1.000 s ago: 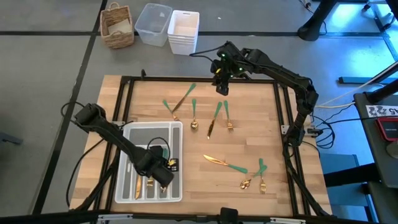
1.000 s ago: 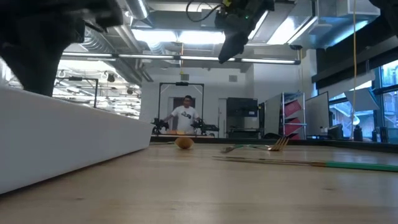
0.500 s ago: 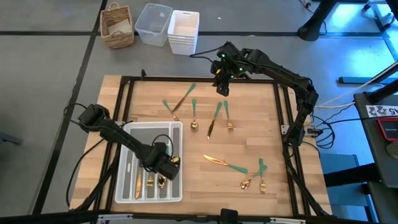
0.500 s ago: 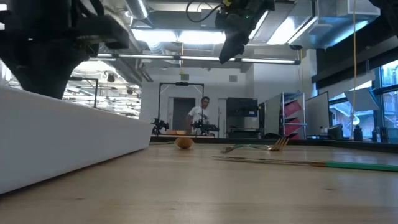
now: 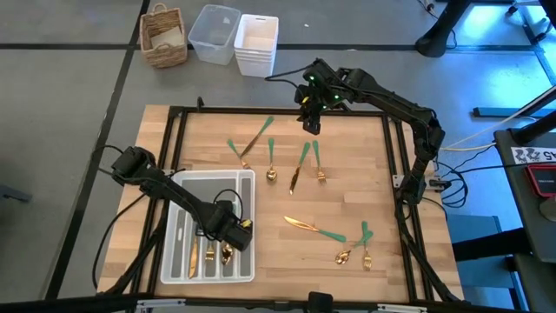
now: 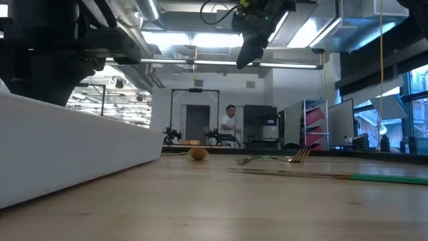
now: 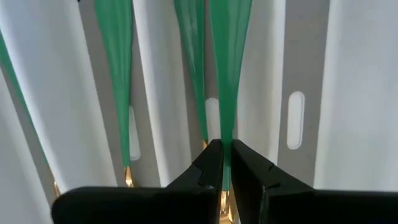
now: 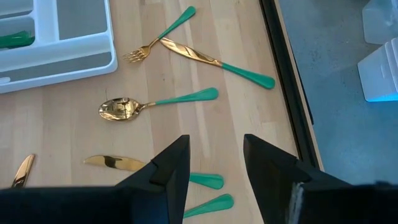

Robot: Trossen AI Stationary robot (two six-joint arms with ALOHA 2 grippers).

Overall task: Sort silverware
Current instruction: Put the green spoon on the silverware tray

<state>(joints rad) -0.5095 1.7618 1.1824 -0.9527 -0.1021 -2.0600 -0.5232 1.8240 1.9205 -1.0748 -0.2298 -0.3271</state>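
Note:
Several gold-and-green pieces of silverware lie flat on the wooden table: a crossed fork and knife (image 5: 250, 141), a spoon (image 5: 271, 162), a knife (image 5: 298, 165), a fork (image 5: 319, 162), a knife (image 5: 313, 228), and a spoon and fork (image 5: 356, 247). A few more lie in the white tray (image 5: 178, 209). My left gripper (image 5: 234, 233) is low over the tray's right compartments, shut on one piece (image 7: 226, 74). My right gripper (image 5: 311, 111) hovers open, high over the table's far part, holding nothing; it also shows in the right wrist view (image 8: 214, 168). My left gripper pinches the piece between its two fingers (image 7: 210, 163) at the lower end of the green handle (image 7: 225, 134), just above the gold head. The fingers come from above, pointing down, and lie across the handle. The handle runs along a tray compartment beside other handles; whether it is lifted clear, I cannot tell.
A wicker basket (image 5: 164, 36), a clear tub (image 5: 214, 33) and a white bin (image 5: 256, 43) stand beyond the table's far edge. A black frame (image 5: 395, 148) borders the table. Bare wood lies between the tray and the loose pieces. A person (image 6: 230, 124) walks far behind.
My left gripper has moved down a little over the tray and is still moving. My right arm has kept still. The person in the background has walked to the right.

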